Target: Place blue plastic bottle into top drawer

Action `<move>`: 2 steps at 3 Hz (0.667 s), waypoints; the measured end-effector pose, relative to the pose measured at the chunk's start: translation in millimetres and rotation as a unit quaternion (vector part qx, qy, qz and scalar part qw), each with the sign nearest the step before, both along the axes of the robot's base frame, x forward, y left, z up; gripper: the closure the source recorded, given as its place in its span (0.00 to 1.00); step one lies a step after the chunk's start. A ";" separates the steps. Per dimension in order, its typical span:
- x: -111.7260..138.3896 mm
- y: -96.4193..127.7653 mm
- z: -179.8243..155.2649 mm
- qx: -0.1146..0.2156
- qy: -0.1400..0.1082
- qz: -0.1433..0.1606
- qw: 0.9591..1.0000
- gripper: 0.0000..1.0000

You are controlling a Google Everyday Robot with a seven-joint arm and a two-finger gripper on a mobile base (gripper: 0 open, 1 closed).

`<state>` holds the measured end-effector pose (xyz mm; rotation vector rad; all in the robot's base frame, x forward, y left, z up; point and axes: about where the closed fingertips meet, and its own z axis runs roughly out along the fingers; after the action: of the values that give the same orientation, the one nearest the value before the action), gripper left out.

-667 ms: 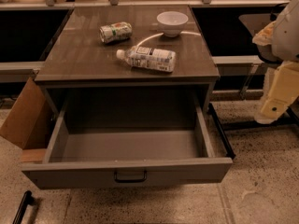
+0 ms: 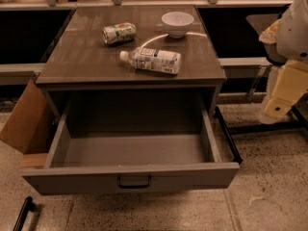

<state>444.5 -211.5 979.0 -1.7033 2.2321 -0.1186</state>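
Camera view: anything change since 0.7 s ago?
Only the gripper moved slightly. Gripper hangs at the right edge, apart from the bottle, which lies on the cabinet top by the can and bowl; drawer open, empty.

Bottle (image 2: 153, 60) on cabinet top (image 2: 86, 61), before can (image 2: 119, 33) and bowl (image 2: 177, 23); drawer (image 2: 130, 177) below; box (image 2: 24, 119) left; gripper (image 2: 276, 107) right.

I can read no words anywhere: the blue plastic bottle (image 2: 153, 60), lying on the cabinet top (image 2: 86, 61) at twelve o'clock from the top drawer (image 2: 130, 177), has a whitish label whose dark print is too small to make out. The can (image 2: 119, 33) at eleven o'clock of it shows green-and-white markings only. My gripper (image 2: 279, 100) hangs at three o'clock, out past the cabinet top.
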 end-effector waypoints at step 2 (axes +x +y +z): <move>83.7 59.8 -1.1 0.072 -0.024 0.006 0.997 0.00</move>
<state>528.3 -151.7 978.0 -1.6193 2.1405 0.0032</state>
